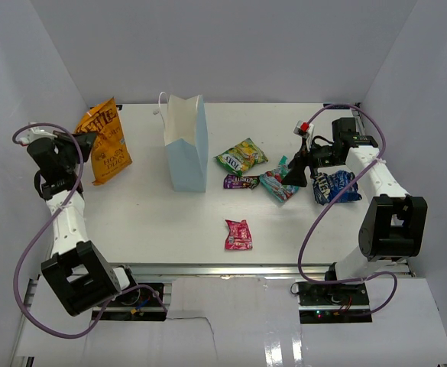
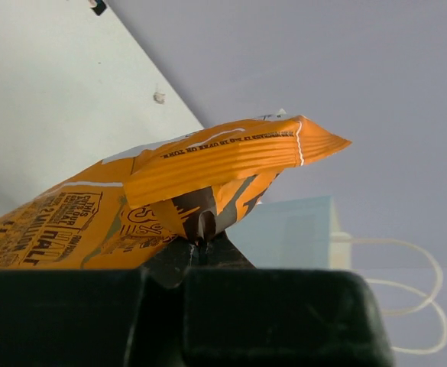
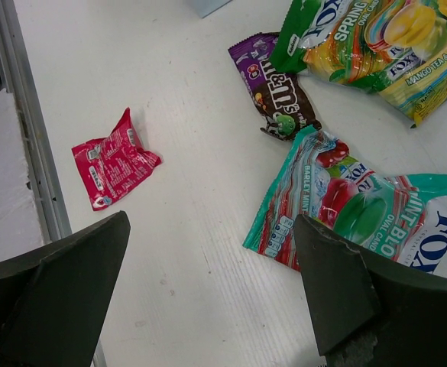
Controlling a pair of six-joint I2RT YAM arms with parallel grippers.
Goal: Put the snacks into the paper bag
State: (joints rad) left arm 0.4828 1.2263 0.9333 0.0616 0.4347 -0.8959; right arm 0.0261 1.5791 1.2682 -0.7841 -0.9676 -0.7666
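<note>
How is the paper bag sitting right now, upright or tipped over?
Upright. The paper bag stands on its narrow base on the table, with its mouth at the top and a string handle sticking up beside the rim.

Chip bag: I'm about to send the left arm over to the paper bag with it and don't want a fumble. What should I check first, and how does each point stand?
1. Left claw shut on the chip bag: ok, it pinches the bag near its crimped end.
2. Chip bag lifted clear: cannot tell.
3. Paper bag upright, white inside showing: ok.
4. Mouth wide enough for the chip bag: cannot tell, it looks narrow.
5. Route to the paper bag free: ok, the other packets lie on its far side.
6. Right claw out of the way: ok, open above the teal packet.
</note>
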